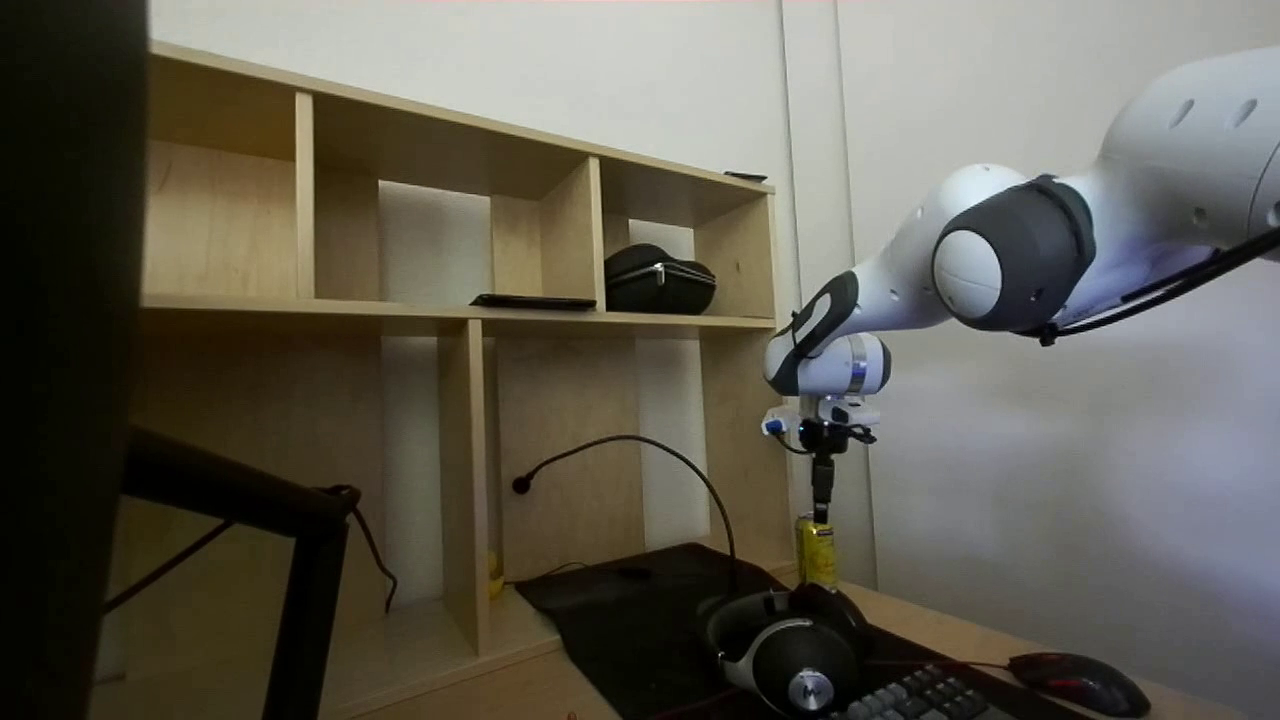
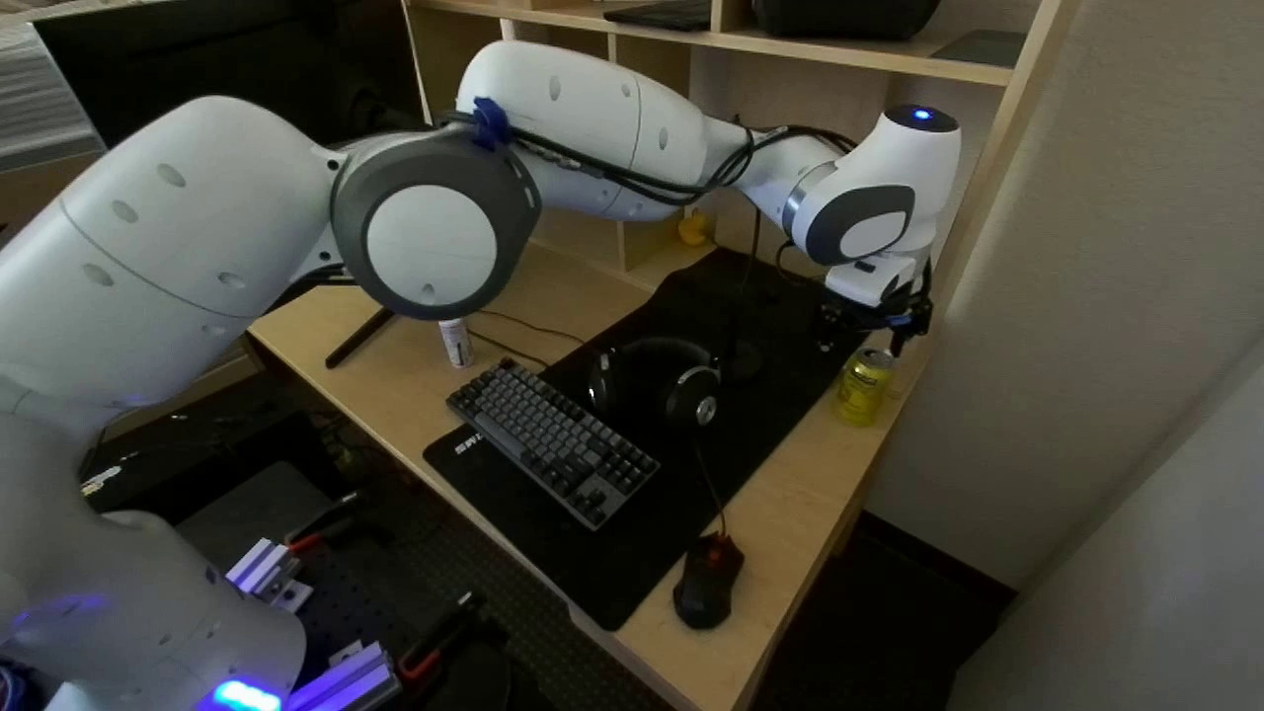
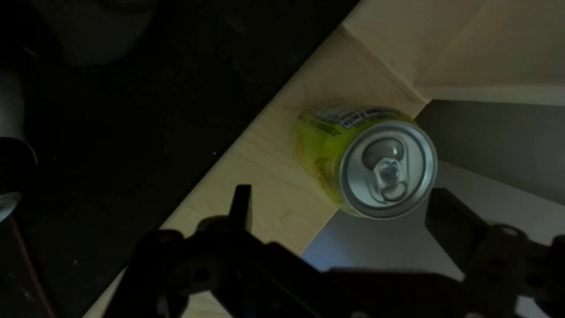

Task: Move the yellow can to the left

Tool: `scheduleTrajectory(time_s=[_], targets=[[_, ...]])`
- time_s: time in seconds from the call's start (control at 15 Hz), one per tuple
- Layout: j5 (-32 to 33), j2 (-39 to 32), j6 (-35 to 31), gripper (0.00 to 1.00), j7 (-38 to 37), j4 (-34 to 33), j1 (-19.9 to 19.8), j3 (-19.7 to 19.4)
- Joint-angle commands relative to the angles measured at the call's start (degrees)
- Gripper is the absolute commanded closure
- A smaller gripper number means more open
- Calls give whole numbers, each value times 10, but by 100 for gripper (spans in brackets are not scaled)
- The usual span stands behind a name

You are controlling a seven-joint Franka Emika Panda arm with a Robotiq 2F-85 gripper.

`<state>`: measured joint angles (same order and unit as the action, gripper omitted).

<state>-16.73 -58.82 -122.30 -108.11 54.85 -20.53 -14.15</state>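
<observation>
The yellow can (image 1: pixel 817 556) stands upright on the wooden desk strip between the black mat and the desk's right edge. It also shows in an exterior view (image 2: pixel 864 392) and in the wrist view (image 3: pixel 321 152), with its silver top and pull tab facing the camera. My gripper (image 3: pixel 342 192) is open and empty, its fingers spread wider than the can. The can's top lies nearer the right finger in the wrist view; I cannot tell whether they touch. In both exterior views the gripper (image 1: pixel 821 515) (image 2: pixel 862 343) is just above or at the can's top.
Headphones (image 2: pixel 688 395) lie on the black mat (image 2: pixel 612 583), with a thin gooseneck (image 1: pixel 690 462) rising behind them. A keyboard (image 2: pixel 553 449) and mouse (image 2: pixel 708 581) are nearer the front. The wooden shelf (image 1: pixel 590 322) stands behind, and a wall (image 1: pixel 1050 480) is beside the desk's edge.
</observation>
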Motion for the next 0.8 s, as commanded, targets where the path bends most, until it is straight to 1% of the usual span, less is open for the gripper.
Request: scheduleTrajectory(time_s=[0.0, 0.2, 0.27, 0.47, 0.6, 0.73], targets=[[-4, -42, -13, 0, -42, -71, -26, 20], [2, -57, -10, 0, -62, -92, -31, 27], [0, -25, -15, 0, -47, -38, -18, 14], [0, -26, -15, 0, -48, -38, -18, 15], [3, -45, -15, 0, -64, -57, -15, 11], [-3, -55, -16, 0, -72, -71, -17, 16]])
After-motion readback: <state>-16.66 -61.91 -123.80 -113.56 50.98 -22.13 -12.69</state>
